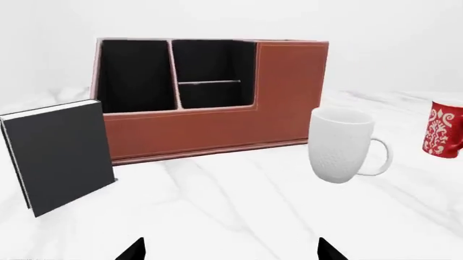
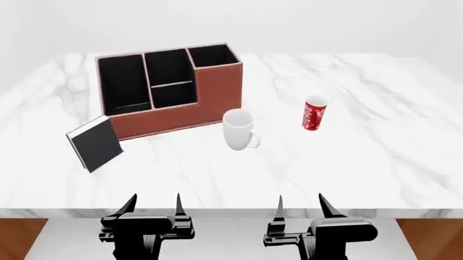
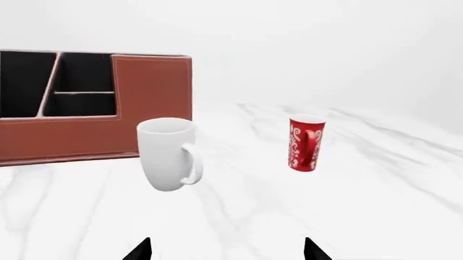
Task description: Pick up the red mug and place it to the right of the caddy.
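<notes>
The red mug with white pattern stands upright on the white marble table, right of centre; it also shows in the right wrist view and at the edge of the left wrist view. The reddish-brown caddy with black compartments stands at the back left, also seen in the left wrist view and the right wrist view. My left gripper and right gripper are both open and empty at the table's near edge, far from the mug.
A plain white mug stands between the caddy and the red mug, handle to the right. A black book with white pages leans upright at the caddy's front left. A wooden floor shows below the table's front edge.
</notes>
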Available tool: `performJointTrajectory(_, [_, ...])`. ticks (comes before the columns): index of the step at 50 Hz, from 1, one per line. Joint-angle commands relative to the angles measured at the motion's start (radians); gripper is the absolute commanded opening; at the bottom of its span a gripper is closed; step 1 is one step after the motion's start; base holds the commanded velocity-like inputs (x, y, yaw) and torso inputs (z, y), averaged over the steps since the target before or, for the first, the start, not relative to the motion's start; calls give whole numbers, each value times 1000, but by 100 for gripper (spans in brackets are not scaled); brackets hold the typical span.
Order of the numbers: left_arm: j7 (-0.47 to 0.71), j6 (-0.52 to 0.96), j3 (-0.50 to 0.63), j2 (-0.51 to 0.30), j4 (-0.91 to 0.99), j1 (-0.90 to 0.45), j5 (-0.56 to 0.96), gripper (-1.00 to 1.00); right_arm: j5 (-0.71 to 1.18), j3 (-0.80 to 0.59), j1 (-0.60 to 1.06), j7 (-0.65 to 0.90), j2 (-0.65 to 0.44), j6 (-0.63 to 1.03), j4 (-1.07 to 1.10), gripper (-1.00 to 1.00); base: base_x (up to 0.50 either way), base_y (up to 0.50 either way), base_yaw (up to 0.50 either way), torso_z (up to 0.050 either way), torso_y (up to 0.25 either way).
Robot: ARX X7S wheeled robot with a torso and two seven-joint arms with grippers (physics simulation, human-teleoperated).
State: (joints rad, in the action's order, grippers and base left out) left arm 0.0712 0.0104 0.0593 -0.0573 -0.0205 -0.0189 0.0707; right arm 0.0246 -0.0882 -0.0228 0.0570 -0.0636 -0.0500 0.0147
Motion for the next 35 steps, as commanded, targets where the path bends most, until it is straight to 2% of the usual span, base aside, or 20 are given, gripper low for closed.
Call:
performJointTrajectory(1, [25,-9,20,-17,-6,-1,13,100,6,-22,-3,22,-18,-12,0,100,0,-500,0,0,0])
performJointTrajectory(20, [50,0,45,-36,10,8,38,100,33,-38,-1,59,-32,-9,4,100,0,-485,0,0,0])
performJointTrajectory(23, [76,164,48,-50,147,3,43,100,73,-41,17,55,-35,154,72,100,0,0,0,0,0])
performJointTrajectory(24, [81,312,47,-69,285,-17,61,100,76,-47,31,66,-40,263,158,100,0,0,0,0,0])
performJointTrajectory(26, [92,470,34,-85,397,-59,90,100,57,-58,53,85,-46,327,229,100,0,0,0,0,0])
performJointTrajectory(28, [95,655,-2,-99,528,-130,155,100,75,-41,103,105,-38,420,305,100,0,0,0,0,0])
performJointTrajectory(29, [121,805,-16,-120,641,-216,174,100,82,-39,164,116,-34,516,349,100,0,0,0,0,0])
performJointTrajectory(31, [137,978,-42,-130,740,-309,210,100,74,-51,210,127,-34,569,364,100,0,0,0,0,0])
performJointTrajectory(33, [161,1053,-15,-158,800,-367,194,100,28,-94,231,134,-52,553,358,100,0,0,0,0,0])
performJointTrajectory(34, [168,1127,-27,-160,830,-421,206,100,98,-32,288,140,-17,654,405,100,0,0,0,0,0])
performJointTrajectory(35, [165,1154,-46,-154,842,-437,220,100,102,-28,295,145,-13,652,416,100,0,0,0,0,0])
